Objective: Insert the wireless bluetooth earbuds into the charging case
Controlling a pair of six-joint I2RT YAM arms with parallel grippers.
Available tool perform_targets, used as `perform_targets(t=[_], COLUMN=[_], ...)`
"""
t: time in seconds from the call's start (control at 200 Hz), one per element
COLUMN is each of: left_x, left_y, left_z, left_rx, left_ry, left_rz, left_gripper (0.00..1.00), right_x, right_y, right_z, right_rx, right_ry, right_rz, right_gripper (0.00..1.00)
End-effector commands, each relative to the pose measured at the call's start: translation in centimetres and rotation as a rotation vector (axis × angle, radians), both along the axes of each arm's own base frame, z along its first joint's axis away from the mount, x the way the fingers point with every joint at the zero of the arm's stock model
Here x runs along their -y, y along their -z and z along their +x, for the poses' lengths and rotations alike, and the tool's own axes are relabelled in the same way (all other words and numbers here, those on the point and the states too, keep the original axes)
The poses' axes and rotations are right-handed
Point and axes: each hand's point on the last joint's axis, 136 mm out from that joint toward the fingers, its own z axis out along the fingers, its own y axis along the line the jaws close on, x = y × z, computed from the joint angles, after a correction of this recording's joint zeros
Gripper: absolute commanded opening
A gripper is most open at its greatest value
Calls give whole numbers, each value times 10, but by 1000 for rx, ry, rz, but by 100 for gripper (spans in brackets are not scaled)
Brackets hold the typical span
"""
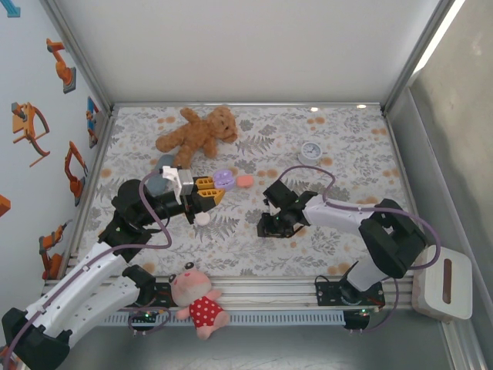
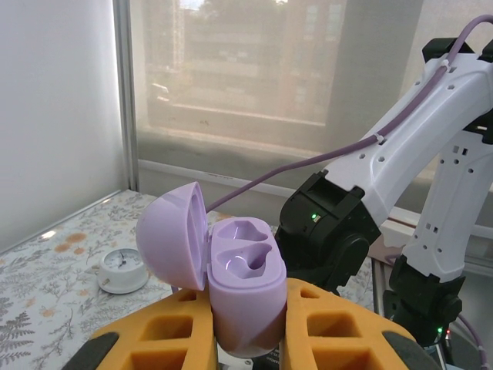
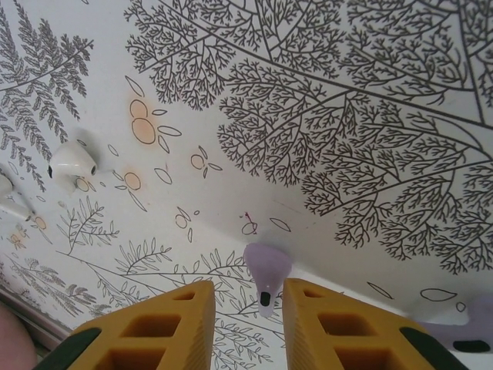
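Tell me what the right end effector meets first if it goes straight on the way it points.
The small lilac plastic earbud, lying on the fern-patterned cloth between the right end effector's yellow fingertips, comes first. Behind it is only the cloth; depth there is hard to judge.

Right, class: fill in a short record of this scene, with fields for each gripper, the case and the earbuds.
left gripper: shut on purple case
case lid: open, both wells empty
right gripper: open, straddling purple earbud on patterned cloth
white earbud: lying loose, untouched
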Motion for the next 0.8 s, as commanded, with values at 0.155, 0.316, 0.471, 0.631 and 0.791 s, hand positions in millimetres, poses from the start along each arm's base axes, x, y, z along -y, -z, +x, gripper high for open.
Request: perform_targets(t=[0.155, 0.316, 0.471, 0.631, 0.791], left_x=[-2, -1, -1, -2, -2], left_y=[-3, -2, -1, 0, 0], left_z=[-2, -1, -1, -1, 0], left_rx=[35, 30, 30, 33, 31], left_ry=[-4, -3, -2, -9, -12], left_rz=[-3, 0, 2, 7, 9], left_gripper=[1, 1, 1, 1, 1], right_x=[5, 8, 5, 4, 4], right_y=[6, 9, 11, 11, 12], right_z=[-2, 0, 1, 3, 3], right_rx=[-2, 4, 2, 7, 6], right_ry=[-11, -11, -14, -13, -16], right_rz=[-51, -71, -69, -67, -72], right_gripper=[26, 24, 23, 23, 22])
